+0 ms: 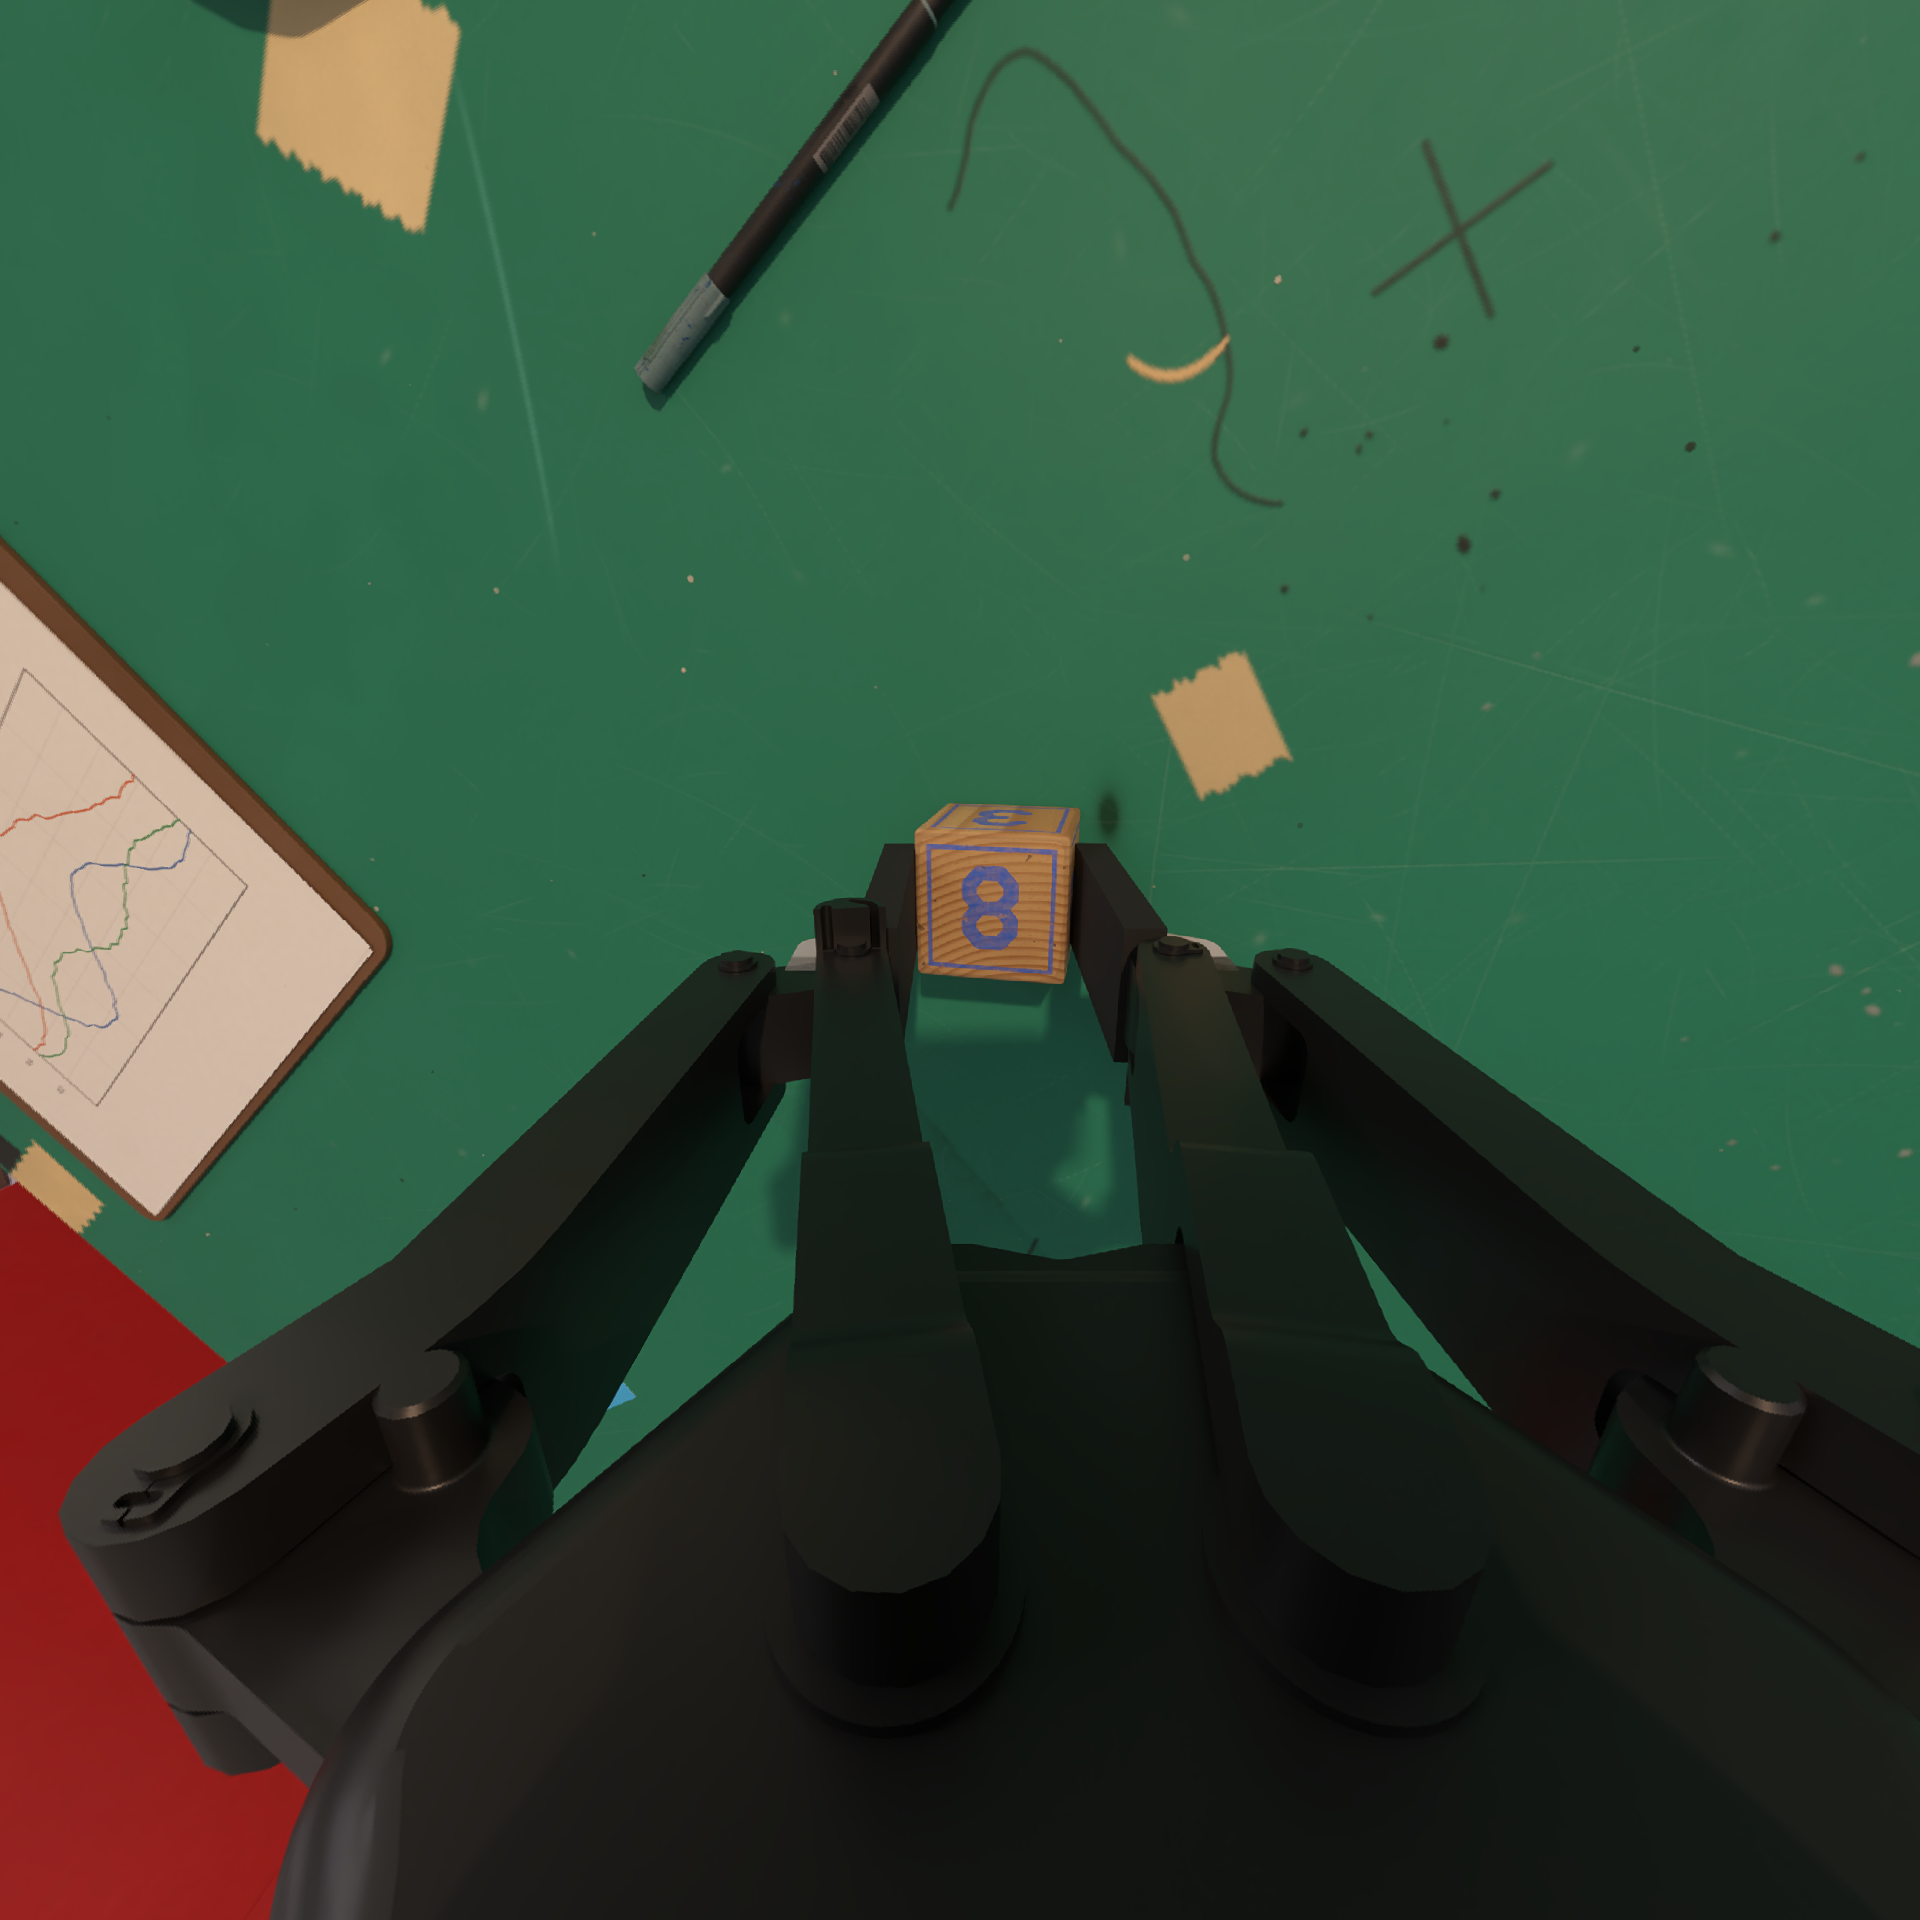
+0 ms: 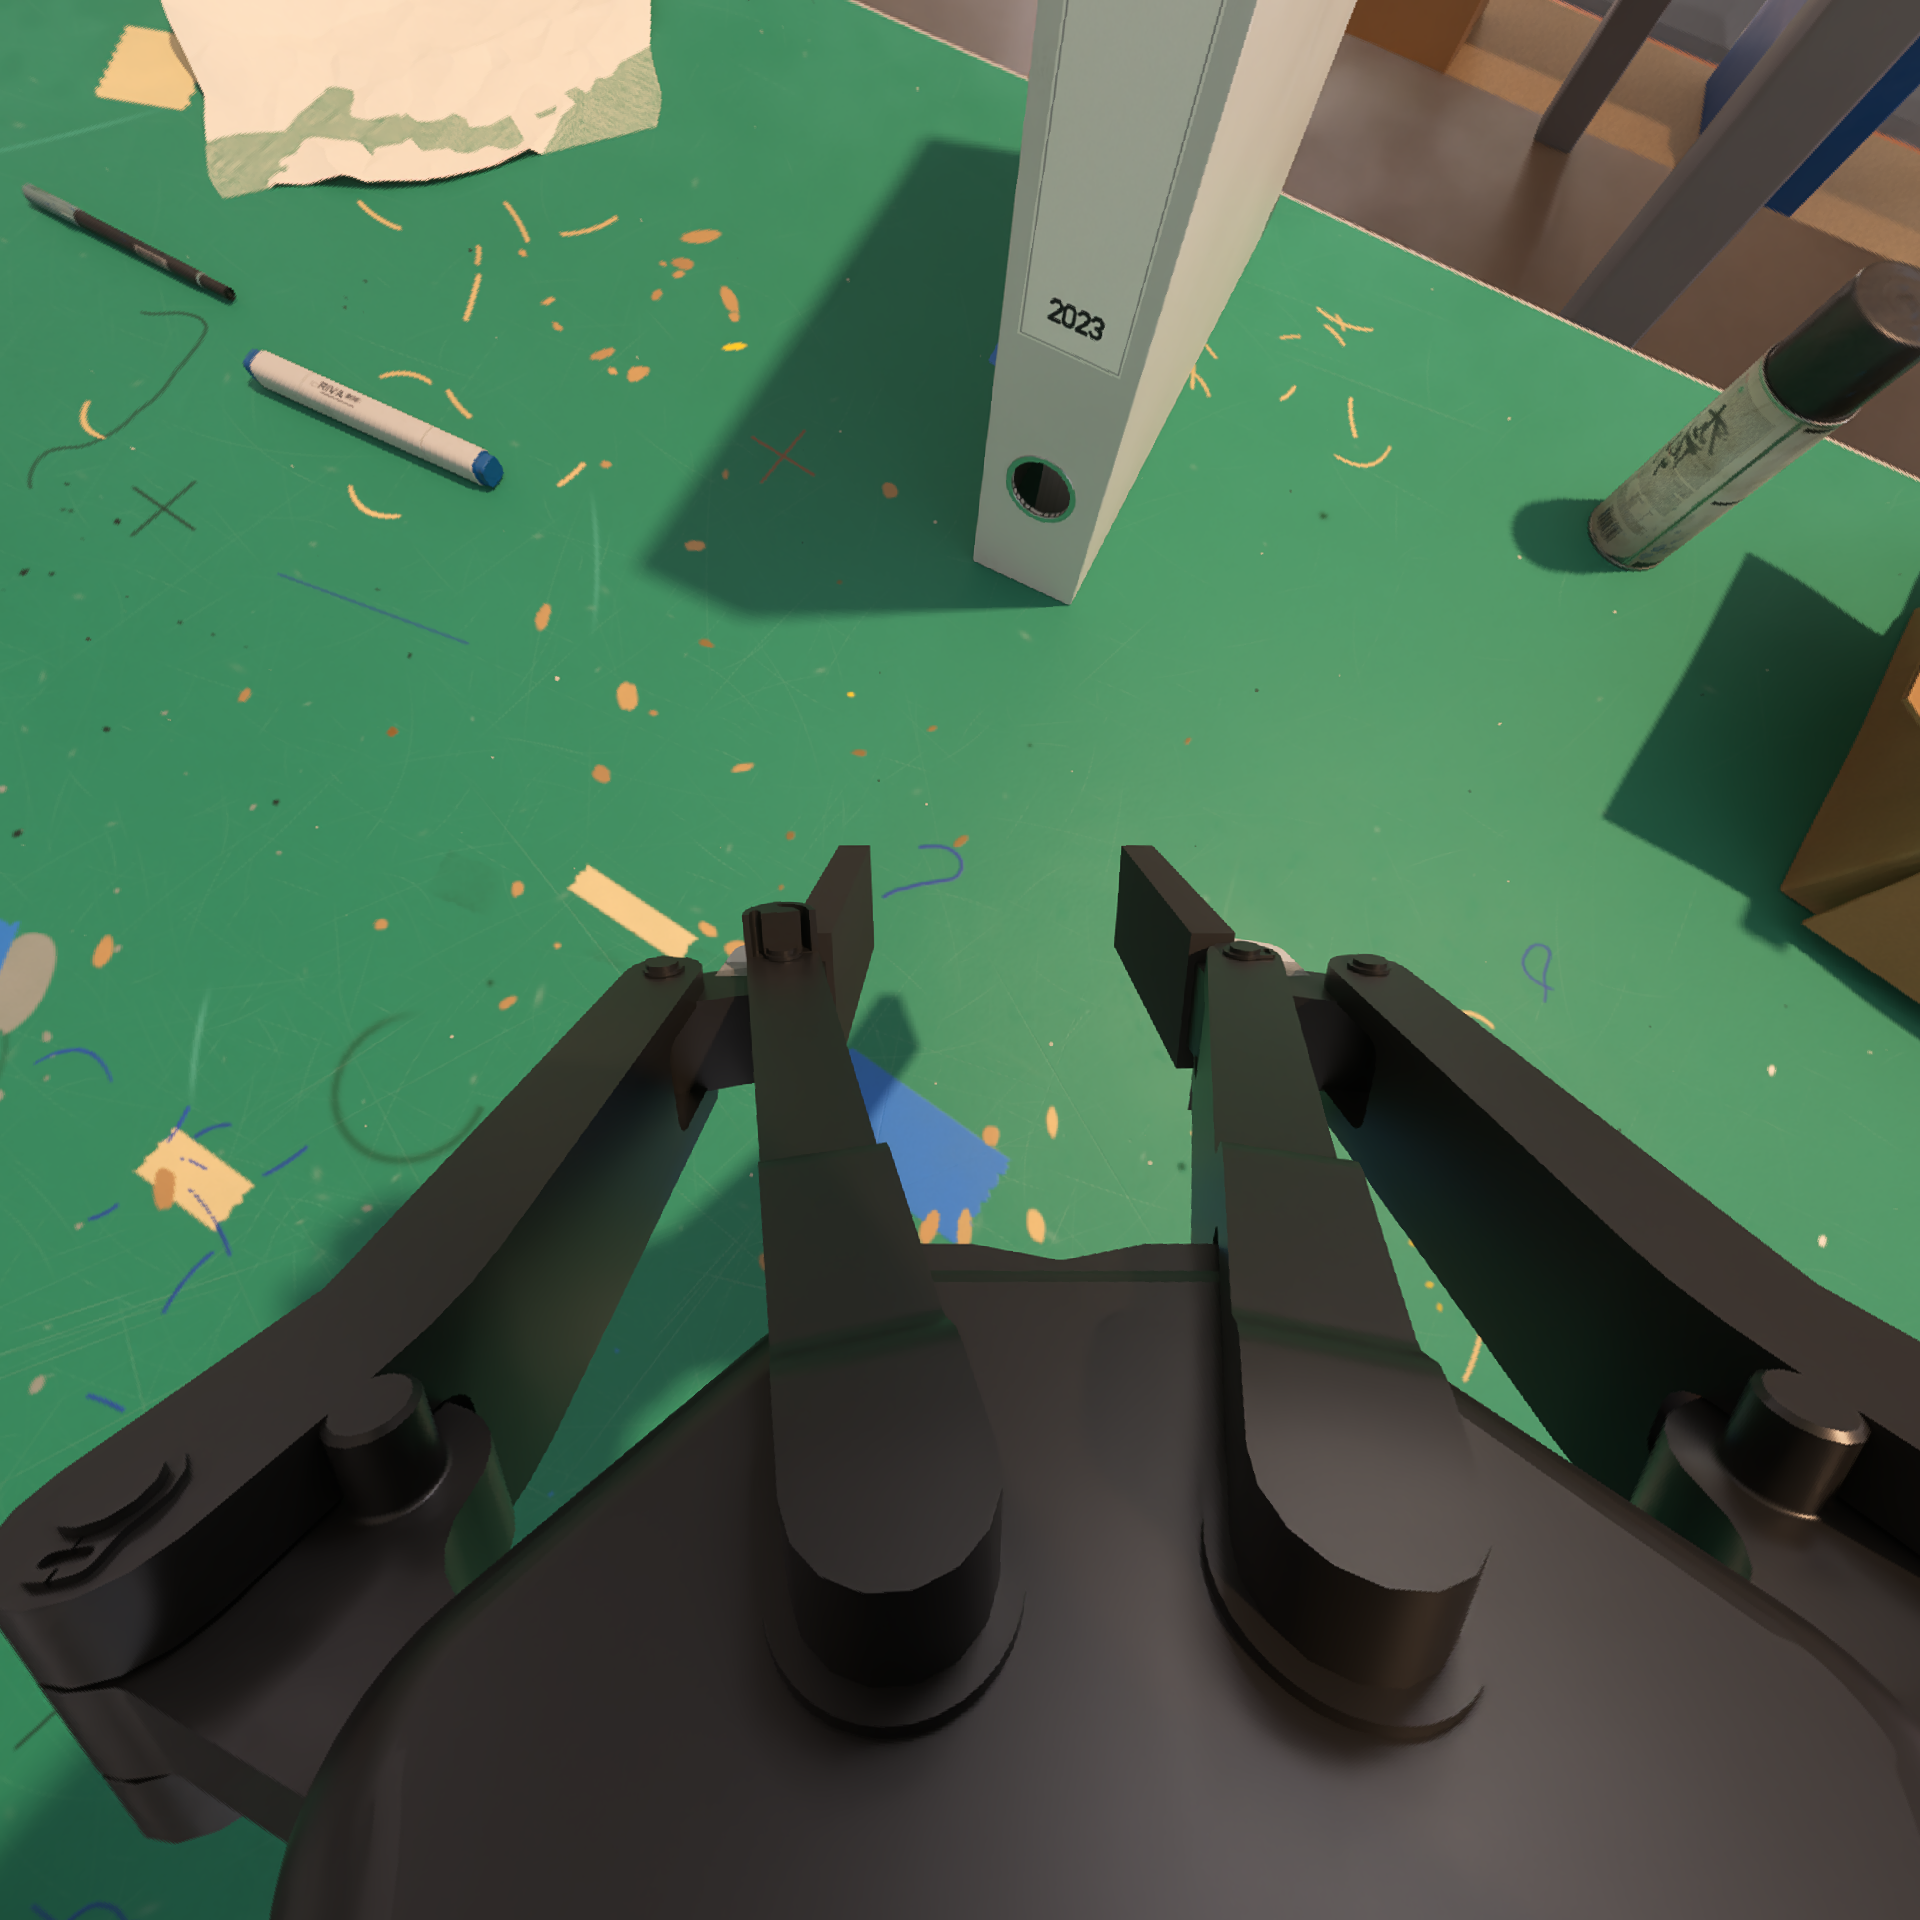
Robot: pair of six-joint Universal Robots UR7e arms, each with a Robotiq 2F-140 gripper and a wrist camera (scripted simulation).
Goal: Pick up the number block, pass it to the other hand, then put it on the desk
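Note:
In the left wrist view, a wooden number block (image 1: pixel 994 896) with blue digits on its faces sits between my left gripper's (image 1: pixel 994 883) two black pads, which press on its left and right sides. The block hangs above the green desk (image 1: pixel 727 644), with its shadow below it. In the right wrist view, my right gripper (image 2: pixel 994 883) is open and empty above the green desk (image 2: pixel 935 707). The block does not show in the right wrist view.
Left wrist view: a black pen (image 1: pixel 790 187), a clipboard with a chart (image 1: pixel 135 883), tape pieces (image 1: pixel 1221 724), a red sheet (image 1: pixel 94 1455). Right wrist view: an upright white binder (image 2: pixel 1122 301), a white marker (image 2: pixel 374 418), a thin pen (image 2: pixel 130 244), crumpled paper (image 2: pixel 416 83), a spray can (image 2: pixel 1745 426), a brown box (image 2: pixel 1870 831), the desk's far edge.

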